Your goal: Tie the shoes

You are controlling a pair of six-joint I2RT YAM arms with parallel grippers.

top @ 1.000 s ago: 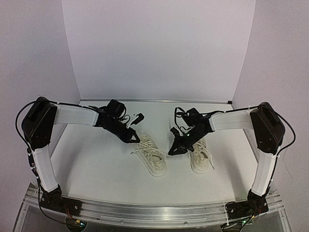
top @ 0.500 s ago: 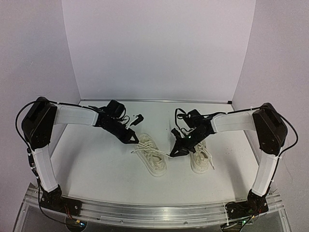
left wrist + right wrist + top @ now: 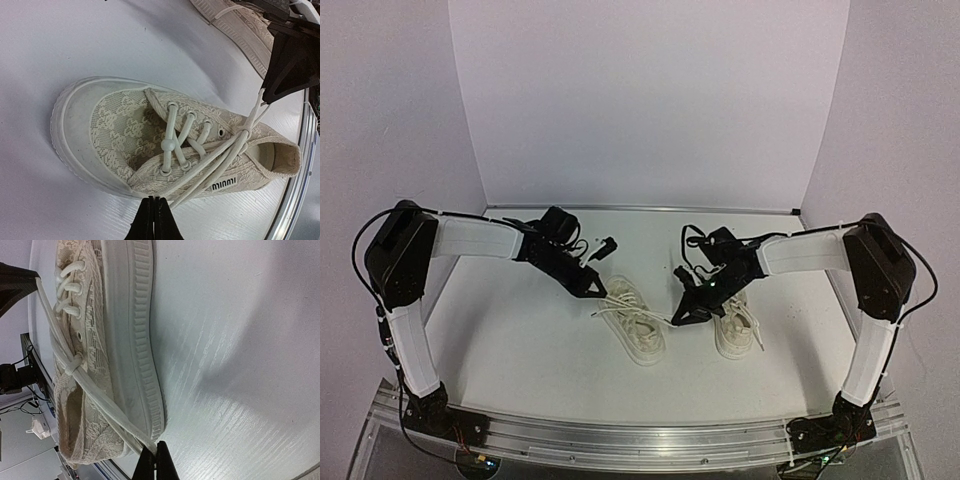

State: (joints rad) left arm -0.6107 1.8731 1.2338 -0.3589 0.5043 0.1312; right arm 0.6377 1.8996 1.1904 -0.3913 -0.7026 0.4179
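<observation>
Two cream-white shoes lie side by side: the left shoe (image 3: 638, 328) (image 3: 150, 135) and the right shoe (image 3: 735, 325) (image 3: 232, 25). My left gripper (image 3: 599, 291) (image 3: 154, 201) is shut on a lace strand at the left shoe's outer side. My right gripper (image 3: 678, 318) (image 3: 154, 449) sits between the shoes, shut on the other lace by that shoe's ribbed sole (image 3: 142, 340). Both laces run taut from a crossing knot (image 3: 243, 131) (image 3: 73, 365) over the tongue. The right shoe's laces lie loose.
White walls close the back and both sides of the white table (image 3: 520, 350). An aluminium rail (image 3: 640, 437) with the arm bases runs along the near edge. Black cables hang by both wrists.
The right arm has shifted very slightly to the right. Both grippers stay shut on the laces and the shoes have not moved.
</observation>
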